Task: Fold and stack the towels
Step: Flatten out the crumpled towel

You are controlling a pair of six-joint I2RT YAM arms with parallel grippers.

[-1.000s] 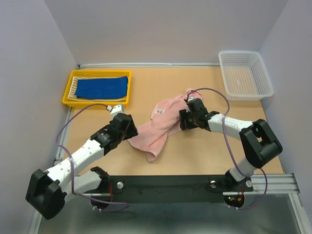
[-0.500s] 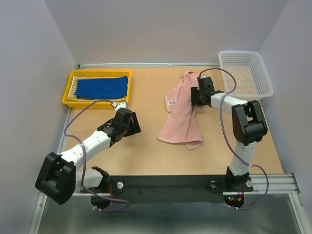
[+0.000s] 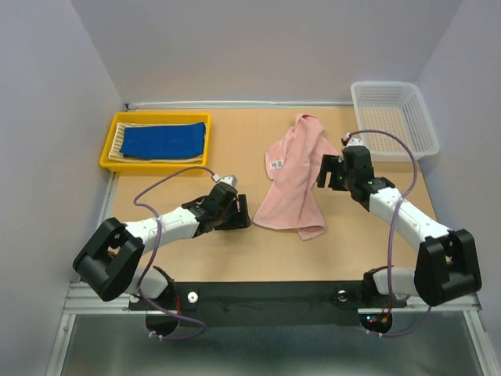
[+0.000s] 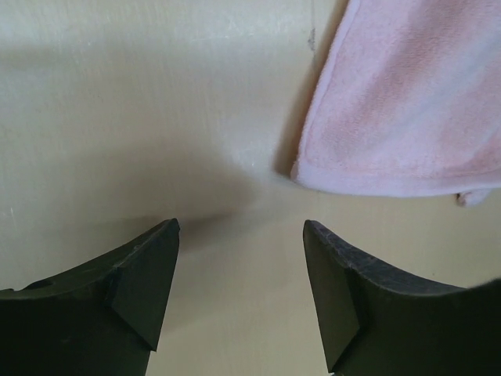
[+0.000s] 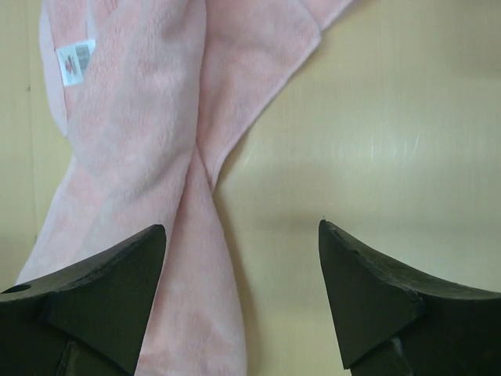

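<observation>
Release has just taken place on both sides. Far to the left of the left pincer, well apart from it, stands the yellow plastic tray (image 3: pixel 106 153), where the folded royal blue cloth towel (image 3: pixel 164 141) lies on the yellow-and-cream striped towel (image 3: pixel 119 139); these two have not moved.

The left pincer (image 3: pixel 239 218) (image 4: pixel 241 227) was at the pale pink soft towel (image 3: pixel 293 176) (image 4: pixel 407 102) one second ago. Now its jaws stand wide and hold nothing, and the near corner of the towel lies just ahead of it and to its right, not between the fingers.

The right pincer (image 3: pixel 327 171) (image 5: pixel 243 231) carried the far end half a second ago. Now it also is wide open and empty, with the towel (image 5: pixel 141 157) ahead on its left side and the small white label (image 5: pixel 75 59) further out. Beyond this pincer, to its right, stands the white mesh plastic basket (image 3: pixel 362 117).

We judge that the pink towel is only laid out, long and twisted. Folding is not yet begun, and the corners must be taken again.
</observation>
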